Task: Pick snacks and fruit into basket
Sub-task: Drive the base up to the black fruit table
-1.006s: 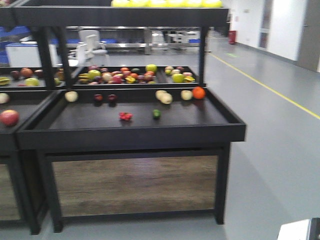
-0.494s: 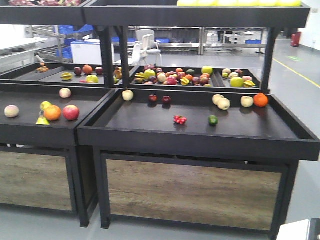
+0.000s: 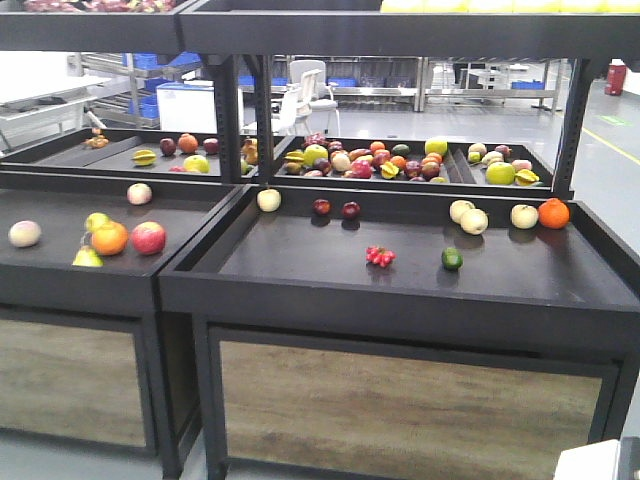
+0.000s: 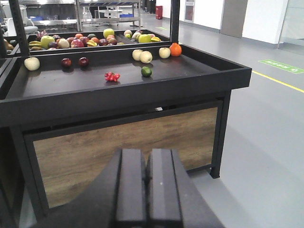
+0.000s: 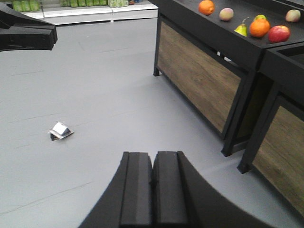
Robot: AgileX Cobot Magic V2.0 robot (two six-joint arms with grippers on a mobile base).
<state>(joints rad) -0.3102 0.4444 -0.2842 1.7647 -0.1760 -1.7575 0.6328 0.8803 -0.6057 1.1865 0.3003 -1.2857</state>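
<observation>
Meanwhile the base is rolling closer to the bench (image 3: 300,262), bringing the green fruit (image 3: 452,258) nearer; left claw (image 4: 146,159) and right claw (image 5: 153,160) are riding clenched, empty.

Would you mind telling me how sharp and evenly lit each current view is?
Front view: sharp, but the yellow items on the top shelf are blown out. Left wrist view: the display table is crisp, the left gripper dark and slightly soft. Right wrist view: the floor is evenly lit, the right gripper a near-featureless dark shape.
</observation>
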